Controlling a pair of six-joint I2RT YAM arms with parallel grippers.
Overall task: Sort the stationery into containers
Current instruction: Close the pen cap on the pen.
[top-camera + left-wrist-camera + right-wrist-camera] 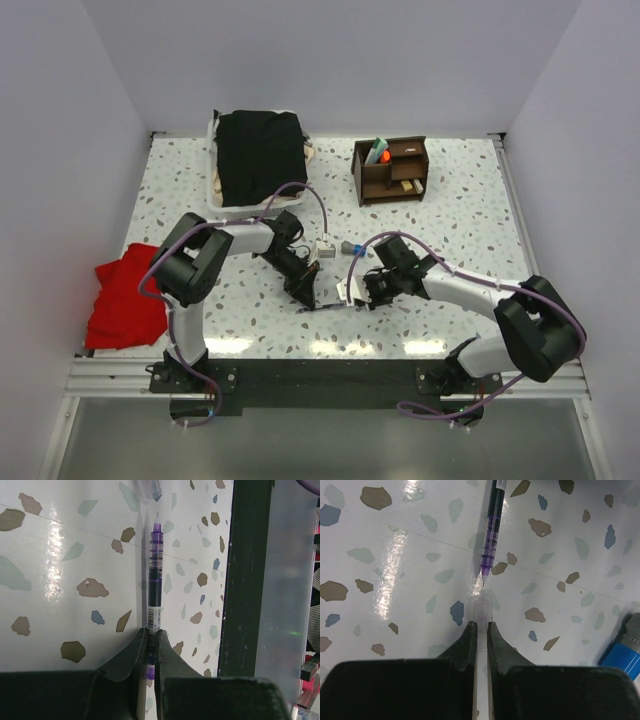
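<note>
Notably, left fingers [131, 652]: we see them clamped on the purple pen [155, 575], tip outward.
Right fingers [464, 645]: clamped on the clear cap [483, 611], facing that tip; we judge recapping.

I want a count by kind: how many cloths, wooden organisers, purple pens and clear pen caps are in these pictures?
cloths: 2 (red cloth, black cloth)
wooden organiser: 1
purple pen: 1
clear cap: 1
total: 5
</note>
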